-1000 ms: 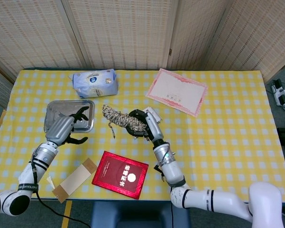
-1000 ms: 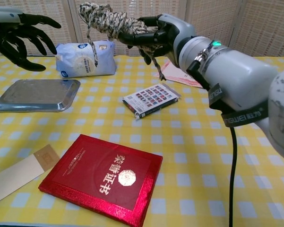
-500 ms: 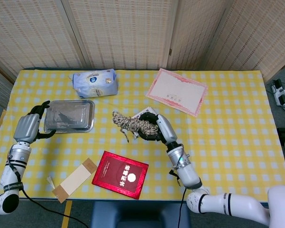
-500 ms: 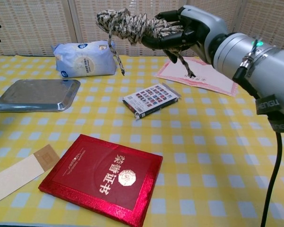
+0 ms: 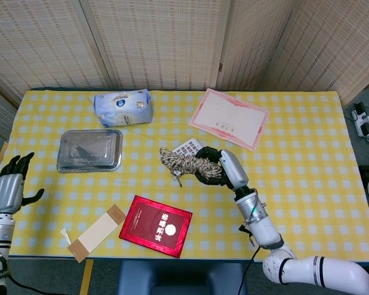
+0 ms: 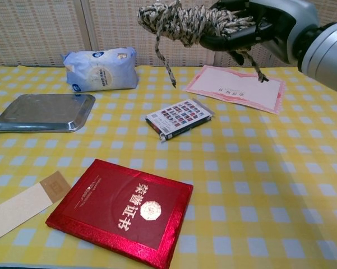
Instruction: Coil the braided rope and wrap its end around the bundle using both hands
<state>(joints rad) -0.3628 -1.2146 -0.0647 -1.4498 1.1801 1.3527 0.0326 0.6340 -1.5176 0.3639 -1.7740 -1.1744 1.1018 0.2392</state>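
**Right hand holds a coiled rope bundle above the desk; left hand open at the left edge**

The right hand is raised above the middle of a desk covered in a yellow and white checked cloth. Its dark fingers are curled around one end of a braided rope, which is wound into a thick, sausage-shaped bundle. The bundle sticks out sideways from the hand, toward the robot's left. In the chest view the bundle is well clear of the desk, and two loose rope tails hang down from it: one near the free end, one just under the fingers.

The left hand is far from the rope, beside the left edge of the desk. Its fingers are spread apart and it holds nothing. The chest view does not show it.

Directly below the right hand and the rope lies a small printed card packet. Nearer the robot than the hand, a red booklet with gold lettering lies flat, and a tan strip of card lies beside it on the left-hand side. Beyond the right hand lies a pink-bordered certificate. To the left of the rope sits a shallow metal tray, and beyond the tray lies a blue and white soft packet.
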